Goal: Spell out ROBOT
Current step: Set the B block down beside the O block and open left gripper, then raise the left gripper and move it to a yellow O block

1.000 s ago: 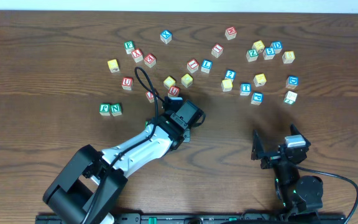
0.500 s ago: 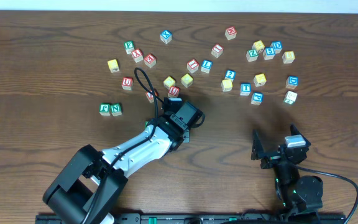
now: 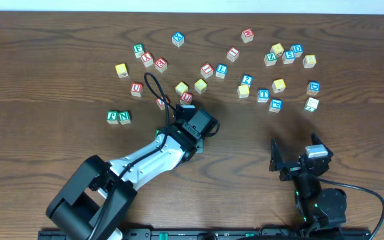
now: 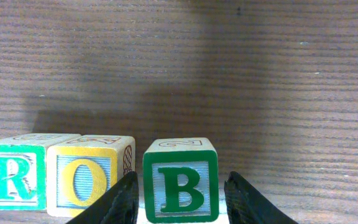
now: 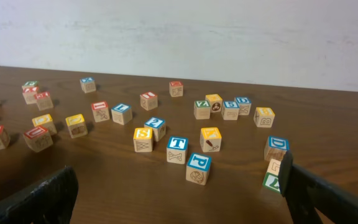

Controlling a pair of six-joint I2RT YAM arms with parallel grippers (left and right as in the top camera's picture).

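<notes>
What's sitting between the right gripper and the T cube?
A blue P cube stands just nearer the right gripper than the T cube, slightly right of it in the right wrist view, close but not touching. Otherwise only bare table lies between them.

R cube left, O cube touching it, B cube just right (small gap).

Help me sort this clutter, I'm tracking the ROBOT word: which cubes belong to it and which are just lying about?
Job: R cube, O cube, B cube in a row; blue T cube, not yet placed.
Lying about: green F cube, green N cube, blue L cube, blue P cube.
</notes>
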